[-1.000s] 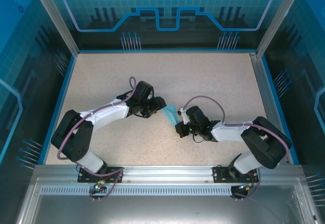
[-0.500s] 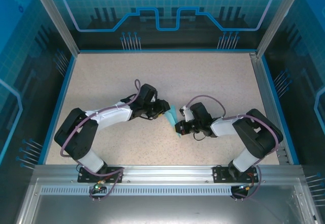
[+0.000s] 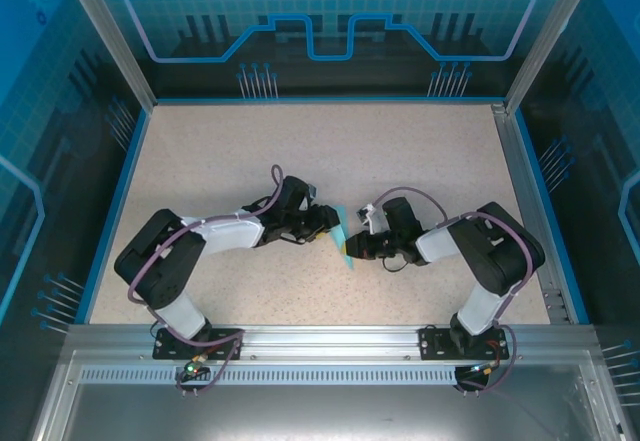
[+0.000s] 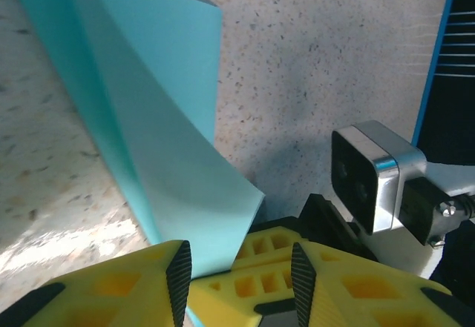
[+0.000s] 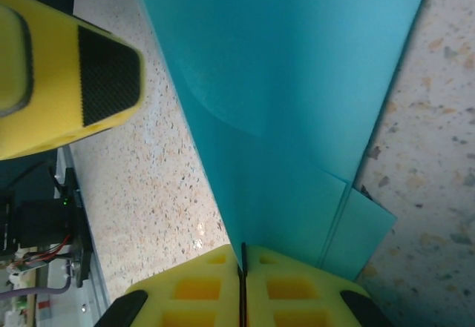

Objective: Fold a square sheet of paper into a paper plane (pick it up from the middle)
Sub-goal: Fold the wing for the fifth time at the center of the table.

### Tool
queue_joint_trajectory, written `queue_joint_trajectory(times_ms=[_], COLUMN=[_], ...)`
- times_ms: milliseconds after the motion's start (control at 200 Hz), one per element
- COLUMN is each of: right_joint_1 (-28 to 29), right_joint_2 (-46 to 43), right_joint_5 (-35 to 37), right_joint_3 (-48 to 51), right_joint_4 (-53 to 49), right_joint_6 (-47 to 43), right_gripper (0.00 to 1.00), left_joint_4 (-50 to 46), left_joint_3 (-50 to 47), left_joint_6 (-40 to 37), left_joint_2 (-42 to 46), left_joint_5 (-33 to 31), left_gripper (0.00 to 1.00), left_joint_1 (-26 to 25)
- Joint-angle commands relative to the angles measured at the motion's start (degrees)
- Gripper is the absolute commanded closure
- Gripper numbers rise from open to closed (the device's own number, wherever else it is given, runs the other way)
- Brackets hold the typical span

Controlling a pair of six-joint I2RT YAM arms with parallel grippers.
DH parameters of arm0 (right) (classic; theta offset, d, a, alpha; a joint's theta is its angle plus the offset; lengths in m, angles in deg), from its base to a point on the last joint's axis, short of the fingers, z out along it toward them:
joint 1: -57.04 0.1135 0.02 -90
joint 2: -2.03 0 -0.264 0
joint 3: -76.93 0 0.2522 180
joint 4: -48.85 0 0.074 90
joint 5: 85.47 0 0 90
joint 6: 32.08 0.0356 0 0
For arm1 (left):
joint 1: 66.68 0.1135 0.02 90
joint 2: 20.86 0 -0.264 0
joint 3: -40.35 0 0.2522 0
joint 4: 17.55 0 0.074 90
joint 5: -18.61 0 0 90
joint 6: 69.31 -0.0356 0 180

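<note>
Looking down your right wrist view, you see the right fingers [image 5: 200,297] pressed flat together, with only a thin dark seam between them. The sheet of paper [image 5: 289,82] is clamped in that seam. It is light turquoise and already folded. It rises away from the fingertips as one broad panel. Just right of the fingers, two more layered edges step out, the outermost ending in a small corner over the speckled tabletop [image 5: 438,156]. Up and to the left of your right fingers, one of the left fingers [image 5: 67,82] comes in with its black pad turned toward the paper. A strip of bare tabletop lies between that pad and the sheet, so it is not touching there.

In your left wrist view, the left fingers [image 4: 178,271] stand apart, their two black pads well separated. Between them sits a yellow latticed block that looks like the tips of the right fingers, and the paper [image 4: 163,119] runs down behind it. Beyond your left fingertips the sheet stands on edge as a creased fold, leaning toward the upper left. Right of the pads you can see the other arm's wrist camera [image 4: 375,182], a silver-edged black box.

From above, the left fingers [image 3: 322,221] and right fingers [image 3: 358,245] meet almost tip to tip, and the paper [image 3: 343,237] shows as a slim turquoise strip between them.
</note>
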Motion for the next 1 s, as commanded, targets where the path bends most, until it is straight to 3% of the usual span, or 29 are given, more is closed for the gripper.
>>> queue_joint_trajectory(times_ms=[0,365,995], right_joint_1=[-0.9,-1.4,-1.3], right_joint_2=[2.1,4.4,3.3], right_joint_5=[-2.0,-1.6,4.3], right_joint_3=[-1.1,-1.3,-1.1], right_joint_4=[2.0,1.9,-4.6], right_joint_6=[1.4,2.1,6.1], right_gripper=[0.92,0.9,0.88], left_joint_4=[6.1,10.9,7.5], left_joint_3=[0.7,1.3,2.6], left_joint_6=[0.5,1.1,-2.2], left_joint_2=[-2.5,-6.7,-10.4], left_joint_5=[3.6,3.7,1.7], left_gripper=[0.56,0.55,0.55], left_joint_1=[-0.9,-1.2,-1.2])
